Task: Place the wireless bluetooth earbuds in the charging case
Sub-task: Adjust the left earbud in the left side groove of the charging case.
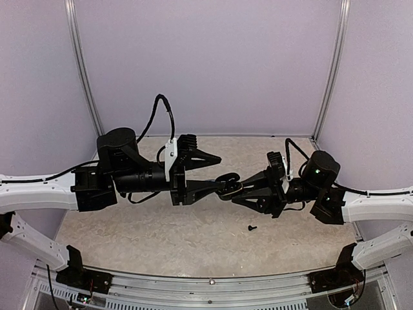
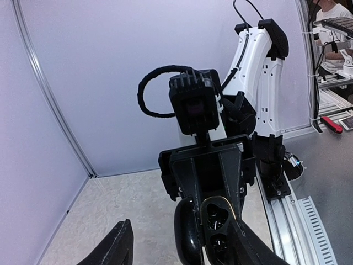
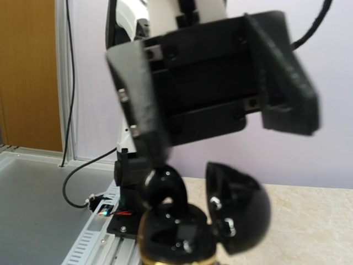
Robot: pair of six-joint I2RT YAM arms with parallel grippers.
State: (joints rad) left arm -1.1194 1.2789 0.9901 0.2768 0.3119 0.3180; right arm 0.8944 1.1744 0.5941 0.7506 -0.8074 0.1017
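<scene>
The black charging case (image 1: 226,181) hangs open above the table's middle, with my right gripper (image 1: 236,188) shut on it from the right. In the left wrist view its lid (image 2: 187,232) stands left of the gold-rimmed base (image 2: 218,216). My left gripper (image 1: 221,171) is open around it: one finger (image 2: 255,248) lies against the base and the other finger (image 2: 115,248) stands well clear. In the right wrist view a rounded black piece (image 3: 162,187) sits at the case's opening (image 3: 171,240) under a left finger; I cannot tell if it is an earbud. One black earbud (image 1: 251,227) lies on the table.
The beige tabletop (image 1: 161,232) is walled in by lilac panels (image 1: 206,64) at the back and sides. A metal rail (image 1: 213,281) runs along the near edge between the arm bases.
</scene>
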